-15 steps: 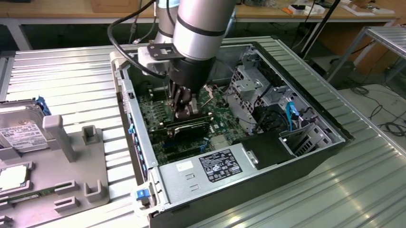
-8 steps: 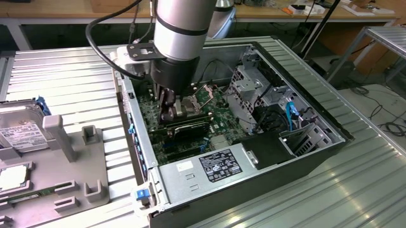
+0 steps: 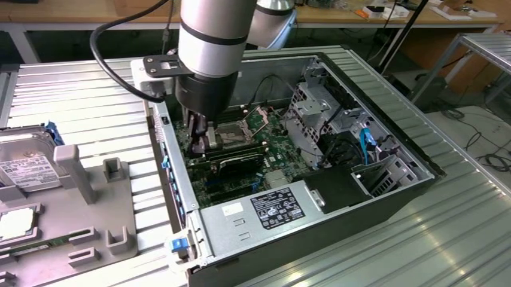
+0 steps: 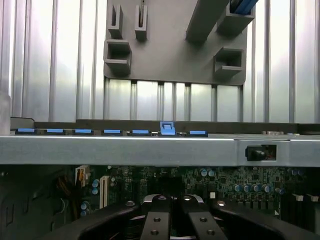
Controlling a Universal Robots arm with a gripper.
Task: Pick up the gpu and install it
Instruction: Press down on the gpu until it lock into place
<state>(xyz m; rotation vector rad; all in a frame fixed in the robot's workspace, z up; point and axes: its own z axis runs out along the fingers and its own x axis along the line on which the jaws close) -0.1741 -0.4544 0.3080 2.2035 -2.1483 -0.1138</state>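
We see the gpu (image 3: pixel 237 162) standing on edge on the motherboard (image 3: pixel 267 128) near the centre of the exterior view, inside the open computer case (image 3: pixel 383 197). We judge it light, stiff and fragile, best gripped by its long edges, never by components. Our gripper (image 3: pixel 200 140) stands just beside its upper-left end, fingers (image 4: pixel 161 220) pressed together with nothing visible between them.

Robotics lab: open computer case (image 3: pixel 319 179) on ribbed metal tabletop (image 3: pixel 447 227), grey parts fixture (image 3: pixel 88 197), cluttered wooden workbench (image 3: pixel 383 15) behind
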